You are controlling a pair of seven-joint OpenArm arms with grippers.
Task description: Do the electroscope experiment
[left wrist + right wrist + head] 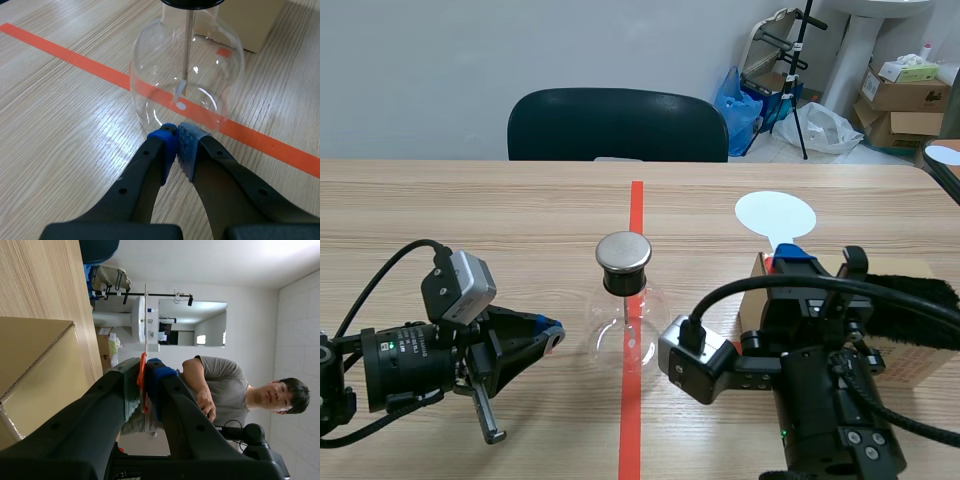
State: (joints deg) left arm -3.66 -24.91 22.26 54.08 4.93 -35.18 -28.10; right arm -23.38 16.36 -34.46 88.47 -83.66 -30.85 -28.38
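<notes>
Two grippers clenched. I see left gripper (176, 131) shut on nothing, tips just at electroscope (186, 75), mid-table (470, 210); not touching it. Right gripper (145, 376) grasps white paddle (775, 213), disc raised over box (912, 366) near right edge, probably ready for charging.

Glass flask (623, 335) with metal cap at the table's (470, 210) middle, left gripper (553, 334) just beside it, right gripper (790, 260) holding a white paddle (775, 213) over a cardboard box (905, 368) near the right edge
</notes>
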